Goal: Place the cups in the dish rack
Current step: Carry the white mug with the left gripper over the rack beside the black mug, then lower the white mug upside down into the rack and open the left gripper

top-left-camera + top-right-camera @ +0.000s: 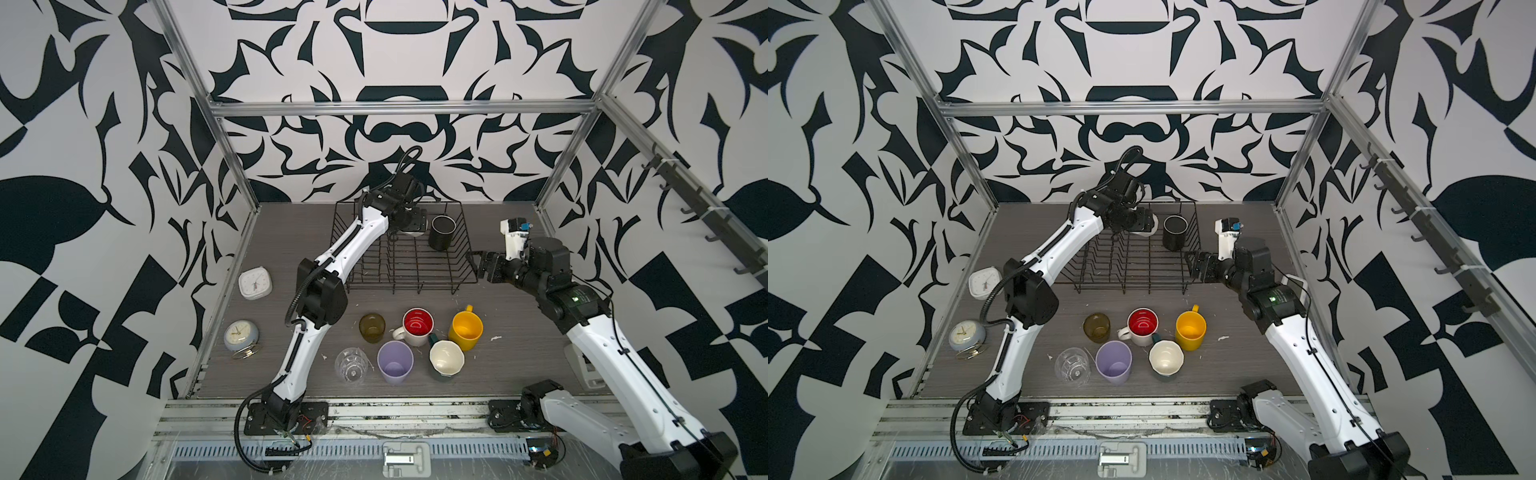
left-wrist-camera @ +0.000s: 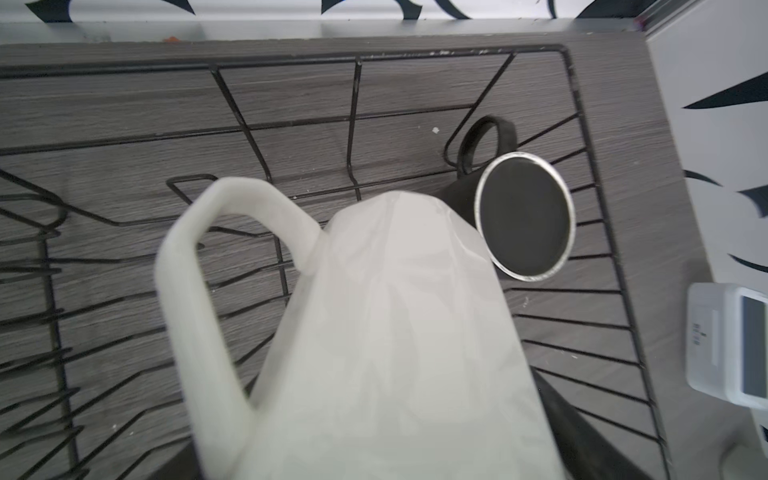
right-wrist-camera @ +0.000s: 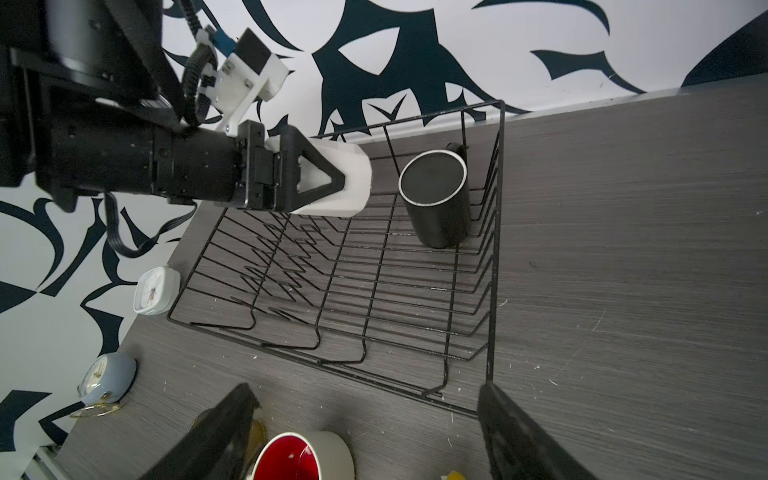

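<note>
The black wire dish rack (image 1: 465, 279) (image 1: 1181, 283) (image 2: 575, 99) (image 3: 494, 257) stands at the back of the table. A black mug (image 1: 441, 232) (image 1: 1174, 232) (image 2: 525, 216) (image 3: 436, 195) stands upside down in its far right corner. My left gripper (image 1: 415, 220) (image 1: 1144, 222) (image 3: 328, 178) is shut on a white mug (image 2: 395, 332) (image 3: 357, 183), held on its side above the rack beside the black mug. My right gripper (image 1: 478, 262) (image 1: 1194, 262) (image 3: 365, 388) hangs open and empty at the rack's right front corner. Near the front stand an amber glass (image 1: 372, 327), red-inside white mug (image 1: 417, 326) (image 3: 303, 457), yellow mug (image 1: 466, 330), clear glass (image 1: 352, 365), lilac tumbler (image 1: 395, 362) and teal mug (image 1: 446, 359).
A square white clock (image 1: 255, 282) (image 3: 156, 291) and a round pale blue clock (image 1: 241, 337) (image 3: 106, 380) sit at the table's left edge. A white device (image 1: 590, 370) (image 2: 731, 345) lies at the right edge. Patterned walls and metal frame posts close in the table.
</note>
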Action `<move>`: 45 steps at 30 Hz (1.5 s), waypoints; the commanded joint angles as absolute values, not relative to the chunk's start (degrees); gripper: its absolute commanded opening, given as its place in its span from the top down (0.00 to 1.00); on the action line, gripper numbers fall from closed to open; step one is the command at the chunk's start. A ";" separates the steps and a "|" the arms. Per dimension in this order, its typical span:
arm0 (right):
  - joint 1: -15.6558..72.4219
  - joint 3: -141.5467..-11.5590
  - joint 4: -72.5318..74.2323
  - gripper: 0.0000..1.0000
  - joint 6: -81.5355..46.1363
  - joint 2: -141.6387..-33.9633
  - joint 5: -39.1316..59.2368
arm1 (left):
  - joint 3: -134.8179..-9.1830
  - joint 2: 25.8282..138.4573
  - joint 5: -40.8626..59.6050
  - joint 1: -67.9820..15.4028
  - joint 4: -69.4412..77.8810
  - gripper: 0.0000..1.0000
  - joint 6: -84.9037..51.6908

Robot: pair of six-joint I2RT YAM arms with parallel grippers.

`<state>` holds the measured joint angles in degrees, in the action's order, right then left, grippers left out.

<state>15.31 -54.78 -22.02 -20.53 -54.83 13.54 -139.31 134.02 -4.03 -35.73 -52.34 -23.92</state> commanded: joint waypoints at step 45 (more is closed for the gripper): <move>14.81 -47.81 -16.88 0.14 -25.75 -51.59 18.54 | -142.43 145.81 -12.61 -38.58 -48.34 0.26 -21.43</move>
<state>15.07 -47.59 -19.35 -25.41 -52.80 18.00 -141.51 144.64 -13.50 -38.37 -49.60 -21.15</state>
